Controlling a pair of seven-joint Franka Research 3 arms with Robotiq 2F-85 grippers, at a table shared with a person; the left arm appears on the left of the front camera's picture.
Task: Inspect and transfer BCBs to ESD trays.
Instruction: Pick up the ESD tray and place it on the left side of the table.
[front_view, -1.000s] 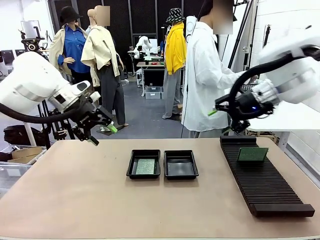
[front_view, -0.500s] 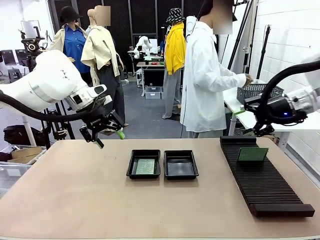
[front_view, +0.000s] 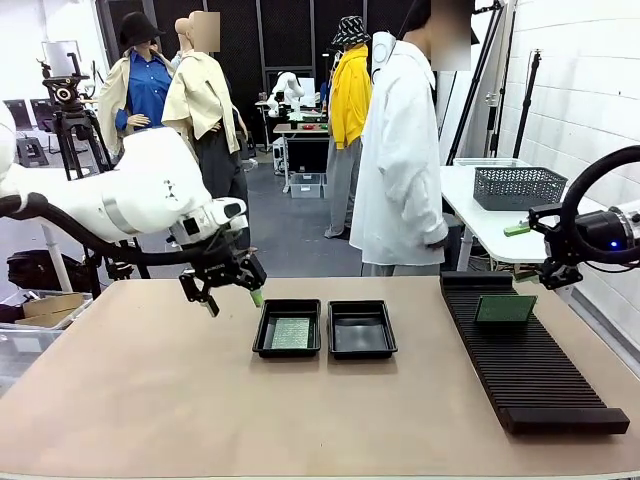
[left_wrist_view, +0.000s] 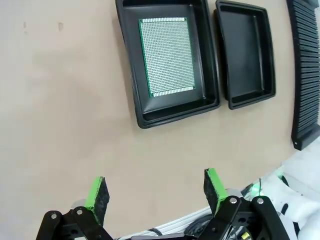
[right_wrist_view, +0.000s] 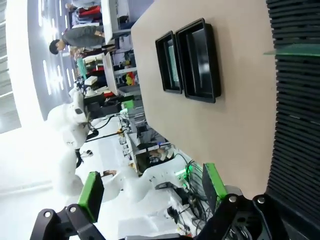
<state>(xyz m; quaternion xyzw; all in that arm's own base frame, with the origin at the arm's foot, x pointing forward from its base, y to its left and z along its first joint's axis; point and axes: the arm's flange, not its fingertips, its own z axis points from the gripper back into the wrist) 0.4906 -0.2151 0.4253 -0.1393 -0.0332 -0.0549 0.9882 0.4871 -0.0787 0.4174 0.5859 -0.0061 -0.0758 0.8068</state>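
Ahead of our left gripper (left_wrist_view: 156, 189), jaws spread and empty, we count two glossy black flared-rim trays side by side. The nearer tray (left_wrist_view: 134, 75) holds one thin dotted green board (left_wrist_view: 166, 56); the farther tray (left_wrist_view: 245, 55) shows its smooth floor. A second board (front_view: 504, 308) stands in the ribbed rack (front_view: 540, 385) close below our right gripper (front_view: 522, 253), likewise spread, empty.
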